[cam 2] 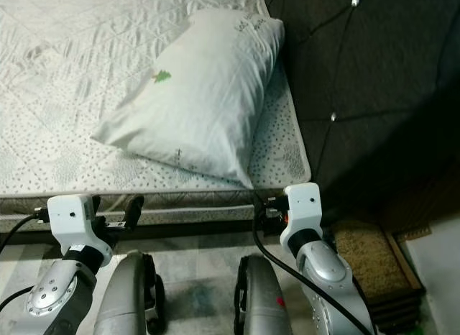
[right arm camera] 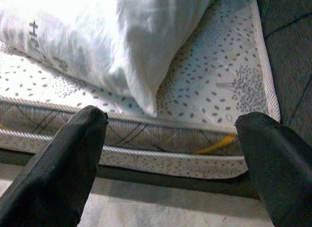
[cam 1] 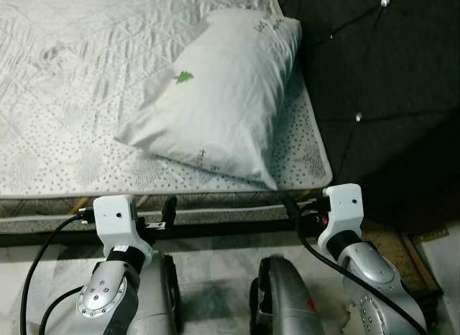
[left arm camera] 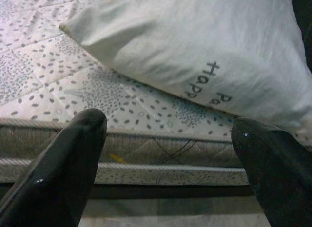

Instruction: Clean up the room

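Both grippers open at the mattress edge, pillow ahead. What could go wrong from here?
1. The pillow lies askew with its near corner close to the mattress edge; a one-sided pull might drag it off onto the floor.
2. The left gripper and right gripper sit above the mattress top, so reaching forward may only carry the fingers over it.

Both silver arms were raised forward at about the same height, bent at the elbows, with white wrist housings upright at their ends. The left gripper (left arm camera: pixel 168 127) pointed ahead, its two black fingers (left arm camera: pixel 73 159) spread wide apart with nothing between them. The right gripper (right arm camera: pixel 170 122) was posed likewise, its fingers (right arm camera: pixel 68 159) parted just as widely and holding nothing. Black cables looped from each wrist back along the forearms. The robot's two legs showed below, between the arms.
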Tool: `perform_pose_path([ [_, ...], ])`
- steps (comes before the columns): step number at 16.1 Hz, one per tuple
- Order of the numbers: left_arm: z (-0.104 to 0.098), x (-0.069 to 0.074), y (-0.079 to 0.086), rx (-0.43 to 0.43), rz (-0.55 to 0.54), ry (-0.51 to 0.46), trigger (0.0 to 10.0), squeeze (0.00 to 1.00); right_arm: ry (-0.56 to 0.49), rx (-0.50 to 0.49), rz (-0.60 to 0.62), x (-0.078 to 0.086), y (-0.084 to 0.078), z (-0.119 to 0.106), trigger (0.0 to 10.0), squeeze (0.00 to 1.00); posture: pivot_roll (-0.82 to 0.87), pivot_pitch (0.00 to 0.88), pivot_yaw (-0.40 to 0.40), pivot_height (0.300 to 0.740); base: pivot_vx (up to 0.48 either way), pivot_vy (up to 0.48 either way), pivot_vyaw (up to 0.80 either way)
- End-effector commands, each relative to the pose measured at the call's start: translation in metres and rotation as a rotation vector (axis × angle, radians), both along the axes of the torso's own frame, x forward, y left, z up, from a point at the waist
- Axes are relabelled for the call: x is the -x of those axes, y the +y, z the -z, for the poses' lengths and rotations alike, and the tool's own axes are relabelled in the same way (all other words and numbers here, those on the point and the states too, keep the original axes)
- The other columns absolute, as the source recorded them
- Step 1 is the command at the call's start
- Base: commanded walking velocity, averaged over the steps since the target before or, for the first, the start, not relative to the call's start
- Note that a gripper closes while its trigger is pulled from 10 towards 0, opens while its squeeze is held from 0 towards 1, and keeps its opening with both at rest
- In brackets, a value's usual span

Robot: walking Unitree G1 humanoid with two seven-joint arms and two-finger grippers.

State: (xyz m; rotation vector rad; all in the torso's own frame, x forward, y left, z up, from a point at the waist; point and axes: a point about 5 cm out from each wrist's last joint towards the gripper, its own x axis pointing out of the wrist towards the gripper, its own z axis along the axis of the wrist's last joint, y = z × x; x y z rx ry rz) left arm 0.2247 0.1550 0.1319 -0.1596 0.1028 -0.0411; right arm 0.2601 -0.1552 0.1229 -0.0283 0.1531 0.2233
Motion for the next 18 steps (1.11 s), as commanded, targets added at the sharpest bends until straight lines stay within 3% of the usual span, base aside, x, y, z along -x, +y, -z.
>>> perform_pose_path([
  [1, 0.005, 0.002, 0.001, -0.006, -0.001, 0.025, 10.0, 0.0, 0.021, 0.002, 0.007, 0.002, -0.004, 0.005, 10.0, 0.0, -0.05, 0.333, -0.044, 0.589, 0.0, 0.0, 0.0],
  [8, 0.003, -0.002, 0.001, -0.011, 0.003, -0.001, 10.0, 0.0, 0.001, 0.009, 0.021, -0.004, -0.004, 0.005, 10.0, 0.0, -0.04, 0.309, -0.039, 0.589, 0.228, 0.0, 0.0],
  [18, 0.002, -0.008, 0.0, -0.012, 0.026, -0.025, 10.0, 0.0, -0.034, 0.012, 0.013, -0.013, -0.001, 0.004, 10.0, 0.0, -0.04, 0.271, -0.03, 0.589, 0.48, 0.0, 0.0],
])
